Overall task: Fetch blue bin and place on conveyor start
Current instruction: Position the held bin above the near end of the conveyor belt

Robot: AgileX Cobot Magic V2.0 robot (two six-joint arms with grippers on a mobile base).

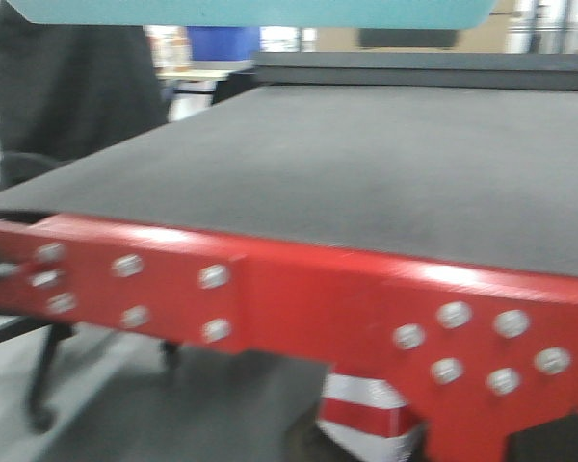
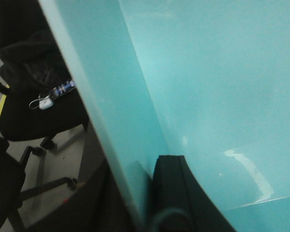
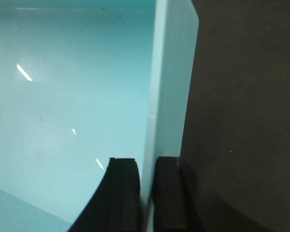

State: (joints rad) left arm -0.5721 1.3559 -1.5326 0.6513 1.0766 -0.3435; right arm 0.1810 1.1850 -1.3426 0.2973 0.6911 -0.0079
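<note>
Bin: pale turquoise tub, held up in the air. Only its underside shows, as a strip along the top of the front view, above the near part of the belt.

Belt: wide, flat, dark grey, bare. It lies below and ahead of both sets of jaws. A red frame with silver bolts edges its near end.

Right gripper: jaws nearly closed, pinching the bin's thin side wall, one finger inside and one outside.

Left gripper: one black finger lies against the wall's inner face. A blurred dark shape sits on the outer side. The jaws look clamped on the wall, though less clearly.

Beyond the left jaws: a black chair on the floor, outside the bin.

Stage, as a judgement: carrying is almost over, and the bin is not yet set down.

Risks: the smooth wall could slip through either narrow pinch. If the arms lower unevenly, the tub could twist and flex. If the jaws open too early, it would drop, bounce, or catch the red frame.
</note>
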